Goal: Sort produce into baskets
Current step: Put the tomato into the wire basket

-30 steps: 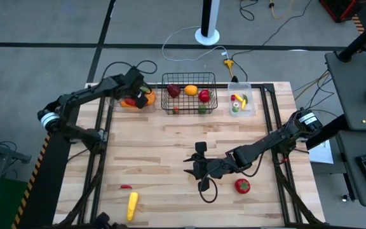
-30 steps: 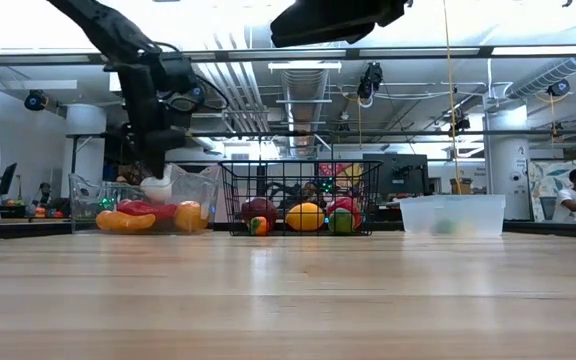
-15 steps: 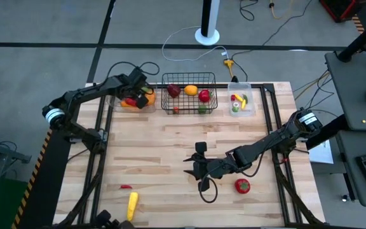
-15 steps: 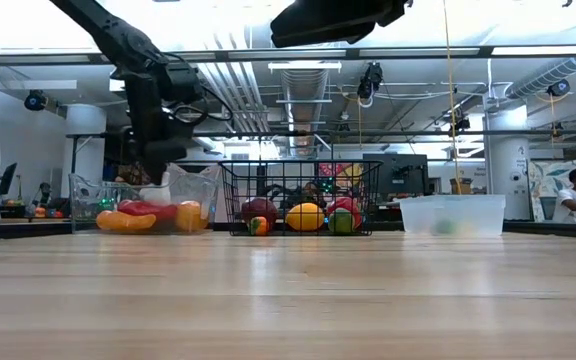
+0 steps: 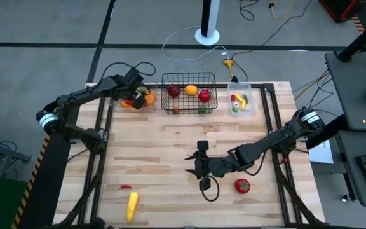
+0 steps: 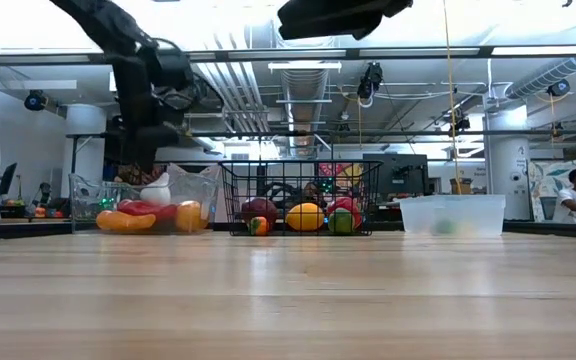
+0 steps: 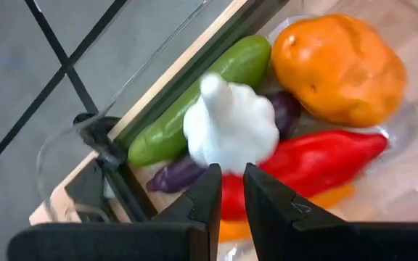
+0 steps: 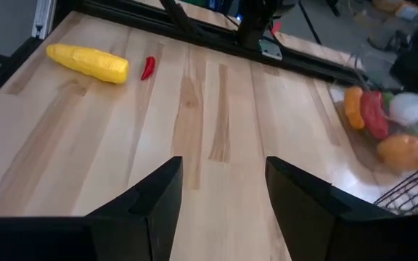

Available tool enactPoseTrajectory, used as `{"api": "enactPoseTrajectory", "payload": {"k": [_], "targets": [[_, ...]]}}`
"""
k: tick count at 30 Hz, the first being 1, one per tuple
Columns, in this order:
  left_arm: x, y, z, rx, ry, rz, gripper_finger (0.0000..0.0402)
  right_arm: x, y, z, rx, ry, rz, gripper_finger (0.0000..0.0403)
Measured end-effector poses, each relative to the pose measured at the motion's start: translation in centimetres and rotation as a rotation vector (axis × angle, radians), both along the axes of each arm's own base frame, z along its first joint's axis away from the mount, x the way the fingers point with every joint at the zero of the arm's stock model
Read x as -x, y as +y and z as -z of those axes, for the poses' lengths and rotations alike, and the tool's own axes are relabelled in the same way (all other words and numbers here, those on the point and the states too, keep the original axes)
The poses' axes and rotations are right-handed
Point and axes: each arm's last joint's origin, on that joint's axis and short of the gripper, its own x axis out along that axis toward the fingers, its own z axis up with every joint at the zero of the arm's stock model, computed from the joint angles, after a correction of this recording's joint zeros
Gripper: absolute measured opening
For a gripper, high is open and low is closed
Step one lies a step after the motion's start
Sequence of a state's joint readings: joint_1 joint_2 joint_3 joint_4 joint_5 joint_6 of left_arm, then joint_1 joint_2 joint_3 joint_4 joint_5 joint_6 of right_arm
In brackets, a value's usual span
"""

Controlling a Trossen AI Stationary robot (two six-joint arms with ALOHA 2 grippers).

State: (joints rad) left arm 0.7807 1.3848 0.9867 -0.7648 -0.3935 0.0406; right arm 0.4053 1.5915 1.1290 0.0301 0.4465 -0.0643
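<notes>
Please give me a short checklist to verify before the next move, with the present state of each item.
1. White garlic lies in the clear bin on the other produce, free of the fingers: ok.
2. Left gripper is above the bin, jaws almost together, nothing between them: ok.
3. Right gripper is open and empty above the table's middle: ok.
4. Produce left on the table: yellow corn, small red pepper, tomato: not ok.
5. Path from right gripper to the tomato is free: ok.

The wire basket (image 5: 189,93) stands between two bins (image 5: 131,102) (image 5: 241,100); tomato (image 5: 242,186), corn (image 5: 132,205) and chili (image 5: 126,187) lie well before it.
</notes>
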Motion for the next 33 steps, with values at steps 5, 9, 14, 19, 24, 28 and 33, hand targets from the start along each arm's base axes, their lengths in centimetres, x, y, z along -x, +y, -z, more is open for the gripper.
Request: {"api": "enactPoseTrajectory", "payload": {"k": [5,9,14,19,24,28,33], "targets": [[0.4,-2.7,-2.2,-0.025,-0.078,-0.009,0.0043,0.6,-0.2,-0.2,-0.048,0.038,0.035,0.0190],[0.1,-5.6,-4.2,-0.075,-0.186,0.031,0.0043,1.2,-0.5,-0.3,-0.099,0.076,0.075,0.0190],[-0.6,-10.6,-6.2,-0.092,-0.360,0.140,0.0043,2.4,-1.0,-1.1,-0.161,0.115,0.126,0.0190],[-1.4,-16.6,-6.5,-0.155,-0.457,0.274,0.0042,3.8,-1.5,-2.2,-0.249,0.141,0.186,0.0190],[-1.7,-22.6,-5.9,-0.213,-0.550,0.427,0.0042,5.3,-1.8,-2.6,-0.340,0.200,0.264,0.0190],[-1.3,-26.3,-5.4,-0.254,-0.607,0.498,0.0042,6.0,-1.7,-2.4,-0.416,0.271,0.292,0.0190],[-1.1,-28.9,-4.6,-0.273,-0.628,0.558,0.0042,6.5,-1.1,-1.7,-0.505,0.390,0.274,0.0190]]}}
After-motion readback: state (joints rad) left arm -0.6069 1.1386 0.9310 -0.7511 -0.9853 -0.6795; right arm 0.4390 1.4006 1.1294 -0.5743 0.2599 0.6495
